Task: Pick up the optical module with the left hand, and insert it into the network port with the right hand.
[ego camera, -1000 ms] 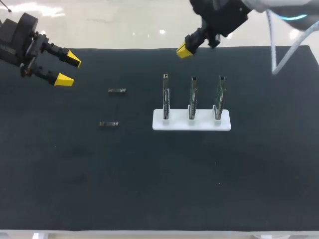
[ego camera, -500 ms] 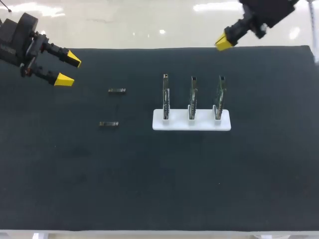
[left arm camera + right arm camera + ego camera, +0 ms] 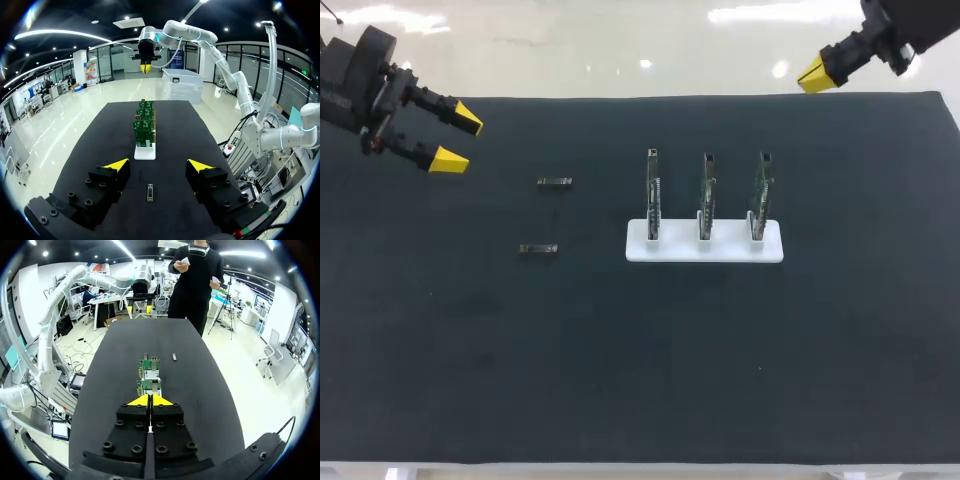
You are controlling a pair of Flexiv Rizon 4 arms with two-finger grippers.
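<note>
My left gripper hangs released and empty over the far left corner of the desk. Two modules lie flat on the cloth, well apart from it: the far optical module and the near optical module. I'd go for the far one, as it looks closer: descend with the fingers straddling its narrow sides, centred along its length, and close only once level with it. My right gripper sits clenched on nothing beyond the circuit boards in the white holder, and it can wait there.
</note>
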